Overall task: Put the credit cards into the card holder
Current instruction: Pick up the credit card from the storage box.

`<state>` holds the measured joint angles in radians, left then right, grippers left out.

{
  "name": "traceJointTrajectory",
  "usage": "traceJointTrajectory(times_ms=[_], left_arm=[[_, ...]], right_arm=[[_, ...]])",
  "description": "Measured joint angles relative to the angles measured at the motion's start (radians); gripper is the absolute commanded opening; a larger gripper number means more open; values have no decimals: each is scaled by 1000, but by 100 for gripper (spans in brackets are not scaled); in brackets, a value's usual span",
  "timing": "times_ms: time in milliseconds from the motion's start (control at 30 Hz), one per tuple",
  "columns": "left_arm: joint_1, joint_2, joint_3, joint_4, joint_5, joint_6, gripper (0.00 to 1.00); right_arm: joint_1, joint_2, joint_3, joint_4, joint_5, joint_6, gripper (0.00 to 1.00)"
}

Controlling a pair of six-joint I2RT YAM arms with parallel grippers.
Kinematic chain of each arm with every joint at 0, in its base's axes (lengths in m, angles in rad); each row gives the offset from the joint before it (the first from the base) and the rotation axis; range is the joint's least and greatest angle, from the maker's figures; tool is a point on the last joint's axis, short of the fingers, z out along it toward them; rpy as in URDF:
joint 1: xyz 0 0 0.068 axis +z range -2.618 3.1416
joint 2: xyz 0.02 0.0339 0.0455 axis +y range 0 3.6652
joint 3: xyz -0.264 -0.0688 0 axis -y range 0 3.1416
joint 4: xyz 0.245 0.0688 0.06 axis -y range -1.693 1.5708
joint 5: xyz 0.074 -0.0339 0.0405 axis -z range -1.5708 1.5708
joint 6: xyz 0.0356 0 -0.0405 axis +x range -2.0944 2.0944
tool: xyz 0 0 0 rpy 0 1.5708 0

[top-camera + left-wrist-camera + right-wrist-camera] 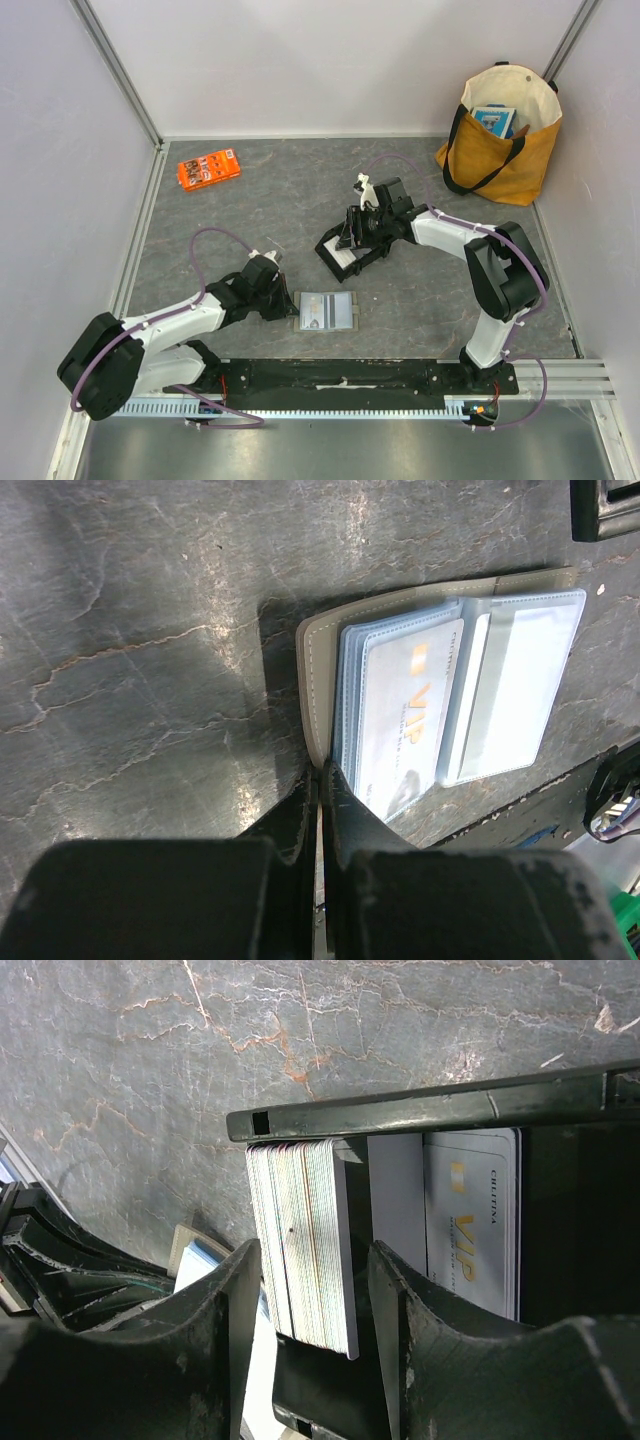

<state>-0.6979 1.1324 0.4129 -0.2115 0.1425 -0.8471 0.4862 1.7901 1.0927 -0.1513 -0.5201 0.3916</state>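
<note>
The left gripper (318, 792) is pinched almost completely together, and the stitched edge of the flat taupe-grey card holder (515, 680) runs into the thin slit between its black fingers (295, 825). The holder lies spread open on the surface ahead of those fingers, showing clear, pale bluish plastic sleeves. One whitish credit card with gold "VIP" lettering (405, 695) sits in the sleeve nearest the fingertips. The right gripper (315, 1255) stands spread apart, one blunt black finger on each side of a thick stack of thin pale credit cards (300, 1230). The stack stands on edge inside the black rectangular plastic tray (420, 1110). The pictures do not show whether either finger presses on the stack. Just beyond the outer finger, a further white VIP card (470, 1220) lies flat in the same tray. Both grippers work low over a dark grey, slate-like tabletop (250, 215) veined with pale and rusty cracks and faintly glossy. Plain pale lilac wall panels (300, 60) enclose it. Well beyond the left gripper, toward the far wall, lies an orange rectangular packet (208, 168). Behind the right gripper, in the far corner, a mustard-yellow canvas tote bag with black straps and a cream lining (500, 150) stands open.
</note>
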Motion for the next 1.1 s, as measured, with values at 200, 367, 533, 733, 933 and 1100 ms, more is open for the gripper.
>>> traceJointTrajectory(times_ms=[200,367,533,733,933,1100], left_arm=[[0,0,0,0,0,0,2],[0,0,0,0,0,0,2],[0,0,0,0,0,0,2],[0,0,0,0,0,0,2],[0,0,0,0,0,0,2],[0,0,0,0,0,0,2]], right_arm=[[1,0,1,-2,0,-1,51],[1,-1,3,-8,2,-3,48],[1,-2,10,-23,6,-7,43],[1,-2,11,-31,17,-11,38],[1,-6,19,-44,25,-15,31],[1,-11,19,-46,29,-19,26]])
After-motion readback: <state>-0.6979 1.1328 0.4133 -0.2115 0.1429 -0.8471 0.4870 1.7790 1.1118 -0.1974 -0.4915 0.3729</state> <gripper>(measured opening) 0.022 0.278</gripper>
